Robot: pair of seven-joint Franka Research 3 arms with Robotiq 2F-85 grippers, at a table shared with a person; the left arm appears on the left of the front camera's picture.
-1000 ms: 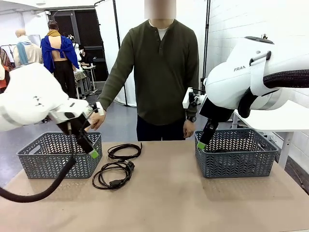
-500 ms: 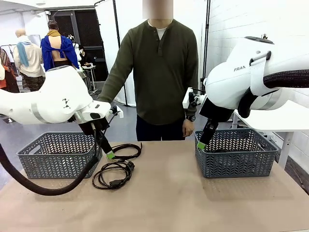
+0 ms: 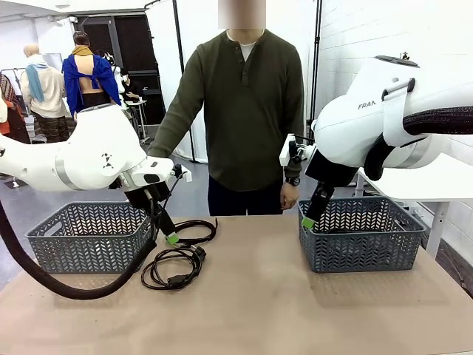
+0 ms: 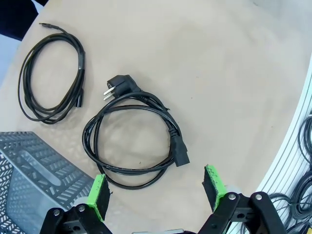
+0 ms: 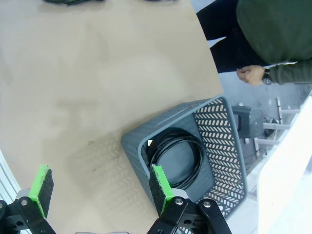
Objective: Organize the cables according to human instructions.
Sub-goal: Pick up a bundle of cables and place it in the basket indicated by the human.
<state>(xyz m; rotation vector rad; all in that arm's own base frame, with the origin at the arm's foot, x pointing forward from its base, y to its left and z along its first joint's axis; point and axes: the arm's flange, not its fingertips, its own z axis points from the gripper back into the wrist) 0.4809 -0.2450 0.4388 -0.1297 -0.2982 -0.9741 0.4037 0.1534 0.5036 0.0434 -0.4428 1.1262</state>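
The tan table (image 3: pixel 295 310) carries two grey lattice baskets, the left basket (image 3: pixel 81 244) and the right basket (image 3: pixel 362 251). The person (image 3: pixel 247 111) stands at the far edge between them, and I can make out no pointing gesture.

Two cables lie loose just beside the left basket. The nearer is a coiled power cord (image 4: pixel 171 131); beyond it, close but apart, lies a thinner cable (image 4: pixel 82 63). A third coil (image 5: pixel 170 134) already sits in the right basket.

I judge the power cord light and limp, so its loops will sag and slide apart when lifted. I would pinch across several strands where they bunch on one side of the coil. I would avoid its round wall plug (image 4: pixel 119 87) and its blocky connector (image 4: pixel 180 155), since either would leave the rest trailing.

My left arm leans in over the left basket's inner corner. My left gripper (image 4: pixel 156 187) points down above the power cord with its pads spread wide and nothing between them. My right arm is folded back above the right basket's near corner. My right gripper (image 5: pixel 100 187) is also spread and empty.
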